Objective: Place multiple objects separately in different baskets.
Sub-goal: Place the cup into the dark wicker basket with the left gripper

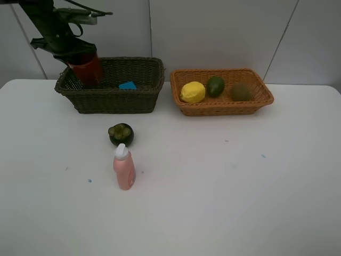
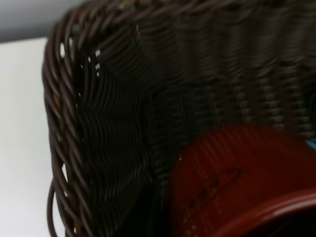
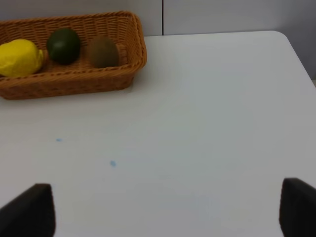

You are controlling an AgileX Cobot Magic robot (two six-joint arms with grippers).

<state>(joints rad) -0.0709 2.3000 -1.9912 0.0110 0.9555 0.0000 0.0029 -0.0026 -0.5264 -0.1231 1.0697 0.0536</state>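
**Red cup [image 1: 86, 69] inside the dark basket [image 1: 114, 100]**

Your left hand [image 1: 74, 49] grips the one red cup at the dark basket's left end, with one blue eraser [image 1: 127, 85] to its right. In front of that basket are one mangosteen [image 1: 121, 133] and one pink bottle [image 1: 124, 169]. Right of it, the orange basket [image 1: 224, 109] holds one lemon [image 1: 193, 92], one lime [image 1: 215, 86] and one kiwi [image 1: 241, 92]. Your right hand [image 3: 165, 210] gapes, empty.

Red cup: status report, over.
Left fingers shut on red cup, inside dark basket. Right fingers open, empty. Bottle, mangosteen on table.

We counted two baskets: a dark basket [image 1: 114, 100] and an orange basket [image 1: 224, 109]. We saw one each: red cup [image 1: 88, 69], eraser [image 1: 127, 85], lemon [image 1: 193, 92], lime [image 1: 215, 86], kiwi [image 1: 240, 92], mangosteen [image 1: 121, 134], bottle [image 1: 124, 169].
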